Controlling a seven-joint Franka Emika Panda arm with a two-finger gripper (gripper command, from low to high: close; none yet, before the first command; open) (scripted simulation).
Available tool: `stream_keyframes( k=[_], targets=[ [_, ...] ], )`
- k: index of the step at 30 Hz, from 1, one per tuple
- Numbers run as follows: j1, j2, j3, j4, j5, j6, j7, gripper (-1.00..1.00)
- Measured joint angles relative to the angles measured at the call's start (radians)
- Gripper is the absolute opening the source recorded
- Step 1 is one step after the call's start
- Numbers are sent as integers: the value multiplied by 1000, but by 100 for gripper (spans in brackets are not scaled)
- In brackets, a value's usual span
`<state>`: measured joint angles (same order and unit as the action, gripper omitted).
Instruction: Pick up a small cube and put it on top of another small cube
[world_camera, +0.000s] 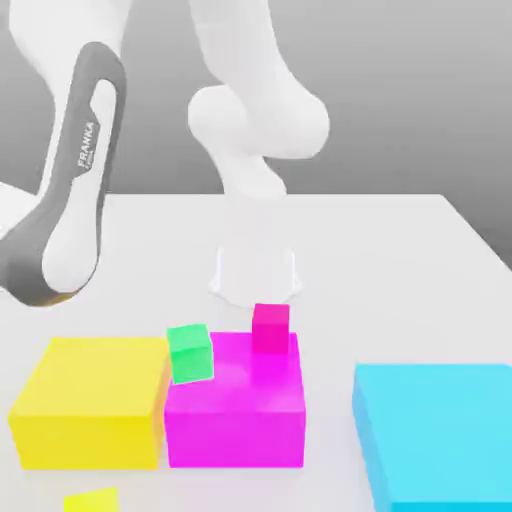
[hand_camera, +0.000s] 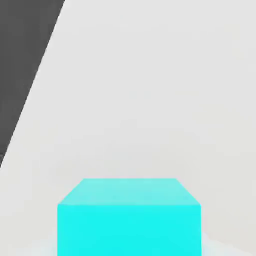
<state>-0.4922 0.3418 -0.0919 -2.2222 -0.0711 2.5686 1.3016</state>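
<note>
The small cube is plain cyan and sits very close in the hand view, resting on the white table. My gripper is shut, and the cube lies right where its fingers meet. The other small cube, hot pink, stands on the back part of the large magenta block's top. My arm's grey-and-white link reaches down at the exterior view's left.
A small green cube sits tilted on the left edge of the magenta block's top, beside the large yellow block. A large cyan block stands at the exterior view's right. A small yellow piece lies at the front. The robot's base stands behind the blocks.
</note>
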Motion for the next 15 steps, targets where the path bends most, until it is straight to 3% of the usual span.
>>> stream_keyframes(
  k=[7, 15],
  targets=[
    [89, -246, 75, -170, -42, -80, -33, -100],
    [217, -534, 132, -374, 4, -166, -107, -100]
  ],
)
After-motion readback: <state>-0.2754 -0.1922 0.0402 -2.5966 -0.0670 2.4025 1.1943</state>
